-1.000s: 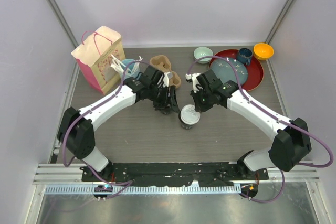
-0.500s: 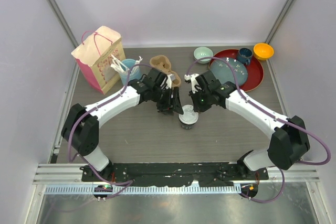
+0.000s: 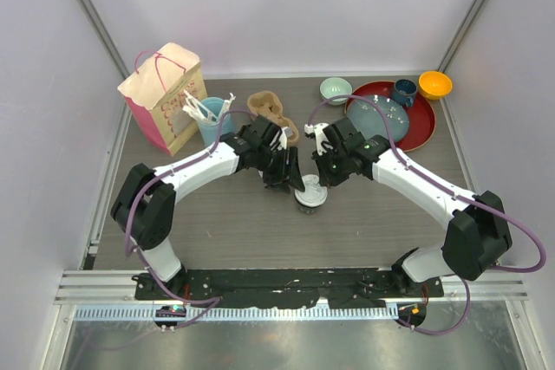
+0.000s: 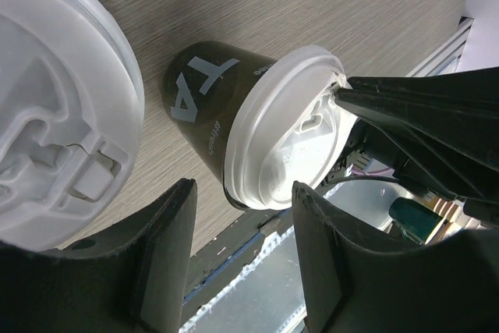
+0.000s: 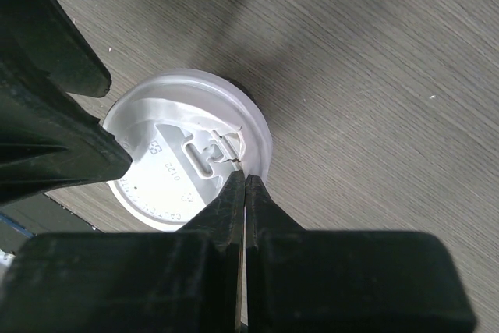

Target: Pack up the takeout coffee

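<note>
At the rim of the cup lid (image 5: pixel 185 146), right jaws pinch together; left jaws stand apart alongside.

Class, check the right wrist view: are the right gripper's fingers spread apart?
No: the right gripper is shut, its two fingertips pressed together over a white sip lid.

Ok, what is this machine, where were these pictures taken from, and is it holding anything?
Two robot arms bolted to a table, each ending in a two-finger gripper. The wide picture looks down from above; the other two come from wrist cameras. Two black, white-lidded coffee cups stand between the arms. The right gripper is shut, its tip at the lid of the first cup; the second cup stands beside. The left gripper is open, holding nothing. Farther back: a paper bag and a red tray.
</note>
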Controlling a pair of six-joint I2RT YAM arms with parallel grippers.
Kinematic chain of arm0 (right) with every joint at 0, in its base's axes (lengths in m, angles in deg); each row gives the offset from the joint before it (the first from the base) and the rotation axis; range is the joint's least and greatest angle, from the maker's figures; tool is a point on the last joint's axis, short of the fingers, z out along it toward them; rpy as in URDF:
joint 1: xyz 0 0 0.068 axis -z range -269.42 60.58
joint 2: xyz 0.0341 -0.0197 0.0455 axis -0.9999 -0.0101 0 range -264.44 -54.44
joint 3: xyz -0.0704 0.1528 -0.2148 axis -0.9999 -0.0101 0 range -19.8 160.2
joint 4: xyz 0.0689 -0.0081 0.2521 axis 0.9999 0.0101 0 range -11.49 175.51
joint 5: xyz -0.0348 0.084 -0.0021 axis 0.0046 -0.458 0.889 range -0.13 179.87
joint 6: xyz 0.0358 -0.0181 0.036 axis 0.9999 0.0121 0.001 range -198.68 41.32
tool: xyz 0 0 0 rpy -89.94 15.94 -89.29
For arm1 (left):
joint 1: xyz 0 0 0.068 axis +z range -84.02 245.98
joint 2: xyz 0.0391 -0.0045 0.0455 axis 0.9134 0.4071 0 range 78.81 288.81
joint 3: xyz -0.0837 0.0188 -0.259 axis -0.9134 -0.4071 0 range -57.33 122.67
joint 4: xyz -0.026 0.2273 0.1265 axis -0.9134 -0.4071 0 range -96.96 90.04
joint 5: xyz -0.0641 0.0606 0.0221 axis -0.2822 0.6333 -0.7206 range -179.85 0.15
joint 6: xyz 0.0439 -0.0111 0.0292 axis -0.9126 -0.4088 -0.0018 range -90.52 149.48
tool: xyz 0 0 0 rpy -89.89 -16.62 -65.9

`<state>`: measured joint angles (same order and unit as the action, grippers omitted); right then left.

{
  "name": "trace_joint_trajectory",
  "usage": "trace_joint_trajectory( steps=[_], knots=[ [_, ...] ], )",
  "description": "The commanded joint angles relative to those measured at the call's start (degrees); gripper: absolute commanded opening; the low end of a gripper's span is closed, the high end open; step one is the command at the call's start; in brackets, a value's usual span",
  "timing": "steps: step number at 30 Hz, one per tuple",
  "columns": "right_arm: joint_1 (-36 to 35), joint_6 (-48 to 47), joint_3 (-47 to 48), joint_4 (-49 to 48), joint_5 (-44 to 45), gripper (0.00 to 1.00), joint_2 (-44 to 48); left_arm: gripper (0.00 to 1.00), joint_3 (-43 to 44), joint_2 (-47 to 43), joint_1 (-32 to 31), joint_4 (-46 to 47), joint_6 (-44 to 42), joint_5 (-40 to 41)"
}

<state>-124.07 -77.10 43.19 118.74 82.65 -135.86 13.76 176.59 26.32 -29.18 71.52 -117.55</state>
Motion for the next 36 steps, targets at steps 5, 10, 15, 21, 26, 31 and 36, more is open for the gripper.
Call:
trace_joint_trajectory(
  steps=[5, 10, 15, 21, 26, 31, 36],
  knots=[
    [-0.2, -0.3, 1.8, -0.7, 0.2, 0.01, 0.7, 0.56, 0.4, 0.6, -0.2, 2.0, 1.5, -2.8],
    [-0.2, -0.6, 4.3, 0.8, -0.2, 0.01, 2.0, 0.58, 2.9, 0.1, 0.2, 0.1, 0.6, -3.2],
    [-0.2, -0.8, 4.6, 1.7, -2.4, 0.01, 2.6, 0.59, 2.3, -0.5, 0.9, -0.4, 0.3, -3.4],
    [-0.2, -0.6, 3.6, 2.0, -1.7, 0.01, 2.0, 0.59, 2.0, -0.7, 1.0, -0.3, 0.2, -3.4],
    [-0.2, -1.1, 3.4, 1.9, -2.6, 0.01, 1.4, 0.54, 0.5, 0.0, 1.0, 1.1, 0.8, -3.7],
    [-0.2, -1.0, 2.3, 2.0, -0.6, 0.01, 1.1, 0.53, 0.2, 1.0, 0.9, 1.8, 1.2, -4.0],
    [-0.2, -1.2, 2.6, 1.8, -0.4, 0.01, 0.3, 0.5, 0.1, 2.2, 0.8, 1.9, 1.4, -4.2]
  ],
)
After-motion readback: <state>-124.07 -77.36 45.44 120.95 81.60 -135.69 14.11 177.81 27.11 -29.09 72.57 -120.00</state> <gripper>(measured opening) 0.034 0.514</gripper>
